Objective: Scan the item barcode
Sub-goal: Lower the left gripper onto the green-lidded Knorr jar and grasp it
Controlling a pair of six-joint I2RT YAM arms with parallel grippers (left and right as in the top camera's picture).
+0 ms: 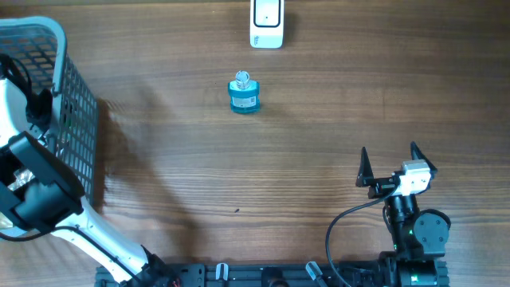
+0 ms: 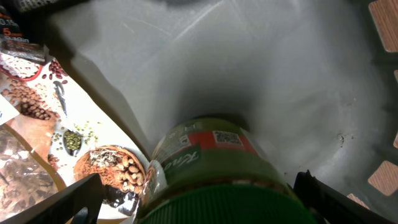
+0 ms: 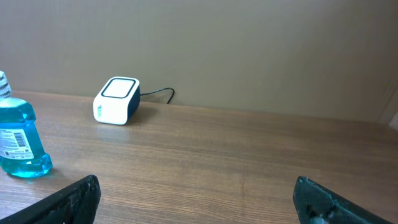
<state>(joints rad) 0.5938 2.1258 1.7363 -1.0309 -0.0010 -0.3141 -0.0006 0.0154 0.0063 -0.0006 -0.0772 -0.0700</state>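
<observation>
On the left edge of the wooden table point(image 1: 239, 175), one grey mesh basket point(image 1: 76, 119) is standing, with the left arm reaching down into it.

- Inside the basket, one green-lidded jar point(image 2: 205, 155) is lying with its lid toward the wrist camera and a small square code showing on its label.
- One printed packet of beans and nuts point(image 2: 37, 124) is lying just beside the jar, on its left.
- The left gripper point(image 2: 199, 193) is straddling the jar's lid with its jaws spread wide. One finger is standing clear of the lid; whether the other is touching it cannot be told.
- Bare grey basket floor is lying beyond the jar, and the mesh wall is closing in on the right.
- Mid-table, one blue bottle point(image 1: 244, 93) is standing upright.
- At the far edge, one white barcode scanner point(image 1: 266, 22) is sitting near the bottle but apart from it.
- Low on the right, the right gripper point(image 1: 389, 150) is hovering wide open and holding nothing. Bare table is stretching between it and the bottle.
</observation>
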